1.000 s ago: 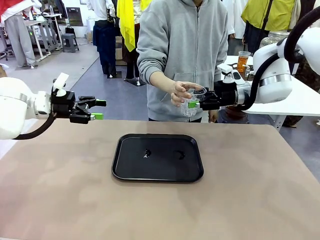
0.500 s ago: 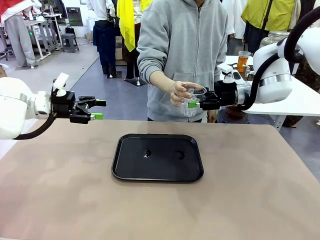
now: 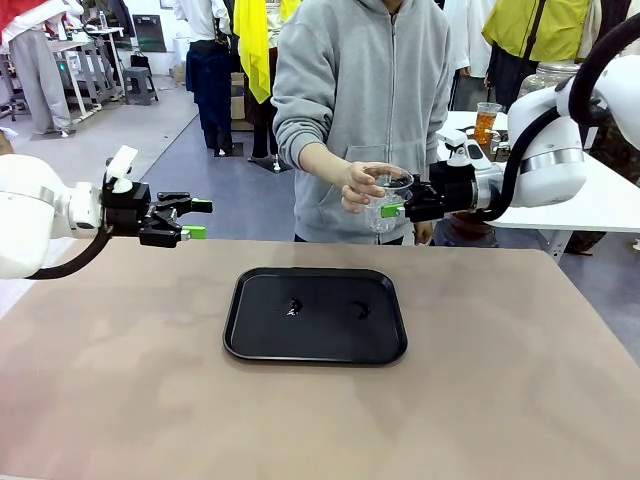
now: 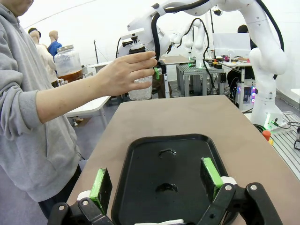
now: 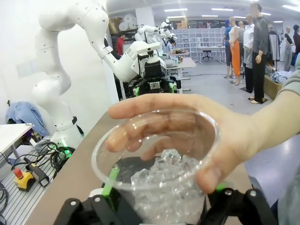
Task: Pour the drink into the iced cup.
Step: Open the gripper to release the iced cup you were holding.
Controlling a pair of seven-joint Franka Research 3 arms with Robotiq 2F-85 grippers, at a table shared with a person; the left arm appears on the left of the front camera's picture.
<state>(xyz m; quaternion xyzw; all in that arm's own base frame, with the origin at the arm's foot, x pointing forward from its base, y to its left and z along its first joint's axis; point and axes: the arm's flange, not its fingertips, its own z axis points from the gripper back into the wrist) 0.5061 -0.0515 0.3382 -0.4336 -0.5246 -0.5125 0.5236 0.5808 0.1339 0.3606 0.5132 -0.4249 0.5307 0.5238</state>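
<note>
Upper centre of the front frame: my right gripper (image 3: 392, 211) brackets the iced cup (image 3: 383, 206), pads apparently just off its wall, while the person's hand (image 3: 358, 185) caps its rim, presumably a handover. Left gripper (image 3: 196, 219), mid-left, hangs wide and empty. The drink (image 3: 486, 124) waits upper right.

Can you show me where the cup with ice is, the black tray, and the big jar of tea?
iced cup (image 5: 161, 187), right wrist view, on the ice inside the cup.
black tray (image 3: 315, 340), front view, on its bare floor.
big jar of tea (image 4: 69, 63), left wrist view, on its glass wall.
</note>
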